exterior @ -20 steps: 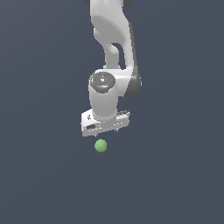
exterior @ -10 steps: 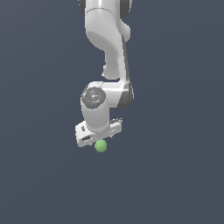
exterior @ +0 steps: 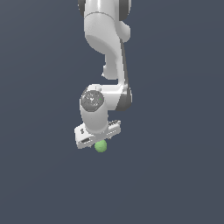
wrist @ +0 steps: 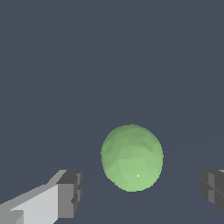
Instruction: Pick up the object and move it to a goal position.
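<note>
The object is a small matte light-green ball [exterior: 101,146] on the dark grey floor. In the exterior view it peeks out just under the white gripper bar. My gripper [exterior: 97,141] hangs straight down over it. In the wrist view the ball [wrist: 132,157] sits between my two fingertips, with a clear gap on each side. One dark fingertip pad [wrist: 70,193] and the other [wrist: 214,190] stand wide apart. My gripper [wrist: 142,192] is open and holds nothing.
A plain dark grey floor [exterior: 175,175] surrounds the ball on all sides. The white arm [exterior: 107,52] rises above the gripper toward the top of the exterior view.
My arm has come down and shifted toward the exterior view's left. The gripper bar, which was above the ball with a gap, now sits right over it.
</note>
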Robot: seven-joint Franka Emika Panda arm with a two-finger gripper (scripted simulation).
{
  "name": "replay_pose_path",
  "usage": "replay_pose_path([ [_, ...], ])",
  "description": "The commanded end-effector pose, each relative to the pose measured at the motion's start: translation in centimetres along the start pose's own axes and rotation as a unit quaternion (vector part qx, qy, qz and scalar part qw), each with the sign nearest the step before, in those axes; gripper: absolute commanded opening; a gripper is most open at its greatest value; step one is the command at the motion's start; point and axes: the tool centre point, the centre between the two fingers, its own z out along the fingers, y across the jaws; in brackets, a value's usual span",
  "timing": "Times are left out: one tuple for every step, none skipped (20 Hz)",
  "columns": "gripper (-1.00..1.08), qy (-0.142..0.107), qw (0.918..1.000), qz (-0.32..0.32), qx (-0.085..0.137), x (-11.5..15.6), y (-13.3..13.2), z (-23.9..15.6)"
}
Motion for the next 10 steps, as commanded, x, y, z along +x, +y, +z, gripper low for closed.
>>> replay_pose_path([
  [1.0,0.0,1.0,0.0,0.0,0.0,0.0,0.7],
  [1.0,0.0,1.0,-0.001,0.0,0.0,0.0,1.1],
  [1.0,0.0,1.0,-0.001,0.0,0.0,0.0,1.6],
  [1.0,0.0,1.0,-0.001,0.0,-0.1,0.0,2.2],
  [1.0,0.0,1.0,-0.001,0.0,-0.1,0.0,2.8],
  [1.0,0.0,1.0,-0.002,0.0,-0.1,-0.1,3.4],
  [1.0,0.0,1.0,-0.002,0.0,-0.1,-0.1,3.8],
  [1.0,0.0,1.0,-0.002,0.0,-0.1,0.0,4.2],
  [1.0,0.0,1.0,-0.002,0.0,-0.1,-0.1,4.5],
  [1.0,0.0,1.0,-0.002,0.0,-0.1,0.0,4.7],
])
